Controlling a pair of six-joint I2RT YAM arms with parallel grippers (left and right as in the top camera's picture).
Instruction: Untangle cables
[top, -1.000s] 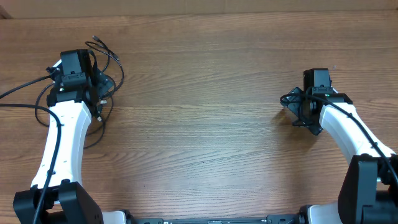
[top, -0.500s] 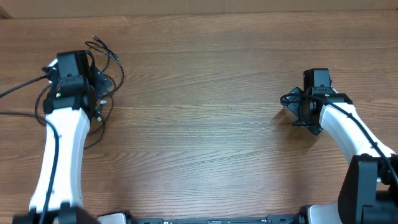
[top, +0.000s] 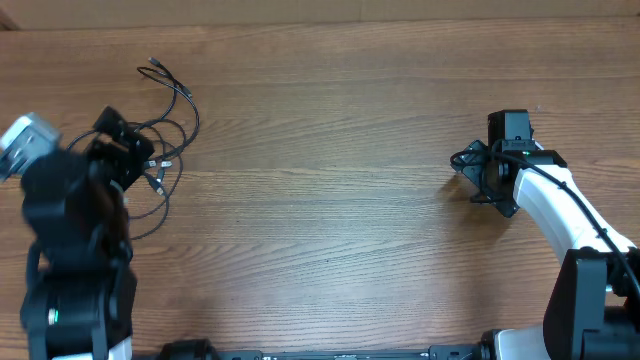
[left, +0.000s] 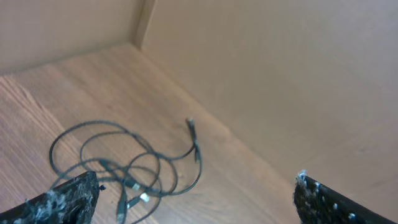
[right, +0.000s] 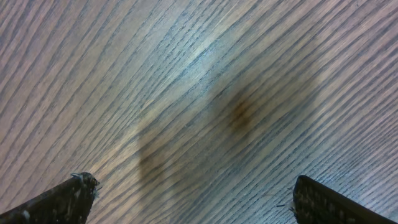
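The left gripper (left: 196, 202) stands wide, its two fingers apart at the bottom corners of the wrist view with nothing between them. A second ago the left arm lay stretched low over the cables (top: 165, 150). Now it has pulled back and risen toward the overhead camera (it shows there as a large dark blur), and the wrist looks out across the table (top: 330, 200) to a beige wall (left: 280, 74).

The cables lie well below and beyond the fingers, in loose overlapping loops at the far left of the table, with one plug end (left: 190, 123) trailing off toward the wall. They look unmoved, so the knot is probably not yet loosened.

The right gripper (right: 196, 199), also wide and empty, hangs over bare wood well apart from them, where it was.
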